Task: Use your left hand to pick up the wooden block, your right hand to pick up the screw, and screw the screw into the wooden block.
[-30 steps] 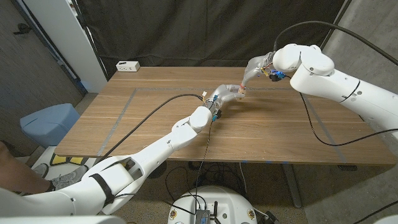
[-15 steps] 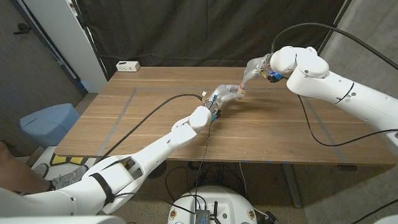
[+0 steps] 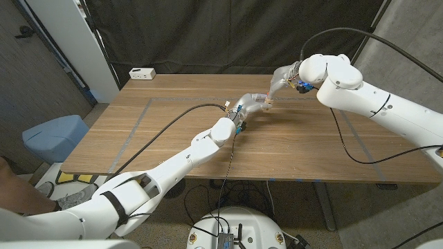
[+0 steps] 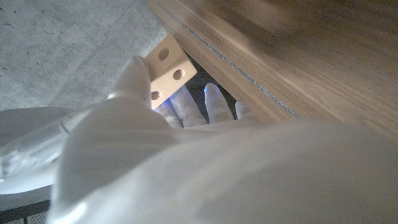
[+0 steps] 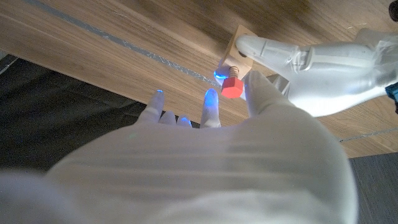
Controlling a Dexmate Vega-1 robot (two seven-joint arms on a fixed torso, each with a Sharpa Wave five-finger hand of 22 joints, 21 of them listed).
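Over the middle of the table, my left hand (image 3: 250,104) holds the pale wooden block (image 3: 267,102) up off the surface. The left wrist view shows the block (image 4: 166,67) with its round holes, gripped at the tips of that hand (image 4: 149,137). A red-headed screw (image 5: 231,86) stands with its threaded shaft in the block (image 5: 241,42). My right hand (image 3: 281,79) reaches down to it from behind. In the right wrist view the screw head sits pinched between the fingers (image 5: 210,102) of my right hand (image 5: 205,162), with the left hand (image 5: 311,68) just beyond.
A white box (image 3: 142,72) lies at the table's back left corner. Grey tape lines (image 3: 138,117) and a black cable (image 3: 173,119) cross the wooden table (image 3: 311,149). A blue bin (image 3: 52,135) stands on the floor at the left.
My right forearm and elbow have swung slightly to the left while the right hand stays at the screw. The left hand and block have held still.
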